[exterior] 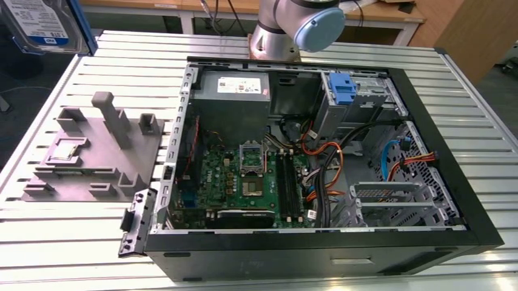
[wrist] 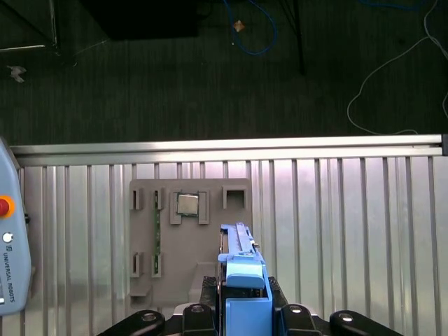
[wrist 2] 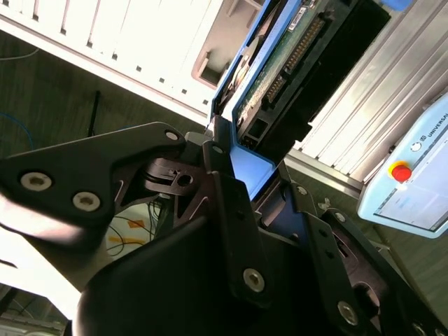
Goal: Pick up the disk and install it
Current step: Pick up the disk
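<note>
The disk point(exterior: 42, 24) hangs high at the exterior view's upper left, above the table's corner; its white-and-blue label faces the camera and a blue frame runs along its edge. In the second wrist view the disk point(wrist 2: 290, 59) shows its green circuit board and connector, and my gripper point(wrist 2: 234, 175) is shut on the blue carrier frame. The first wrist view has the disk point(wrist: 241, 262) edge-on between the black fingers point(wrist: 199, 315), lifted above the grey holder block point(wrist: 168, 238).
The open computer case point(exterior: 324, 251) lies on the slatted metal table point(exterior: 65, 242), with a blue bracket point(exterior: 344, 91) upright in its drive bay. The grey holder block point(exterior: 97, 151) sits at the exterior view's left and holds a small silver chip point(wrist: 186, 204). A teach pendant point(wrist: 10, 238) lies nearby.
</note>
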Robot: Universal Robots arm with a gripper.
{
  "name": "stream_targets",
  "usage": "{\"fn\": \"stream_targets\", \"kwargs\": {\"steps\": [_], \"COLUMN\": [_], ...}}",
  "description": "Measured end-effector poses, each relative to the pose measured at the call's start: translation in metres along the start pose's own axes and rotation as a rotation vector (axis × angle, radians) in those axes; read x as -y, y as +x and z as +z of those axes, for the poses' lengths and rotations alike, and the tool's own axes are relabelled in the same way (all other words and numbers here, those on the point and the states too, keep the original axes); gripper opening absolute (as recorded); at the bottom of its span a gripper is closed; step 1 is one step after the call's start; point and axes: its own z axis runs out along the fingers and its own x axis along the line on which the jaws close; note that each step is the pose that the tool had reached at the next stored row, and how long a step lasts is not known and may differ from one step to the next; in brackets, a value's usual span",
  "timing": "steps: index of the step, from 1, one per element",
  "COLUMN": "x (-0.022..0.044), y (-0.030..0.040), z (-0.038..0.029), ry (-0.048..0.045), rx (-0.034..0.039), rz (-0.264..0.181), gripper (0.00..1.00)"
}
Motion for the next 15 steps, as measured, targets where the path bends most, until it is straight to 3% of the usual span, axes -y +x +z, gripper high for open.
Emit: {"fn": "stream_targets", "kwargs": {"steps": [15], "x": [0.0003], "y": [0.006], "z": [0.0], "ry": [0.0], "rx": [-0.0001], "rz": [0.0], "gripper": [0.36]}}
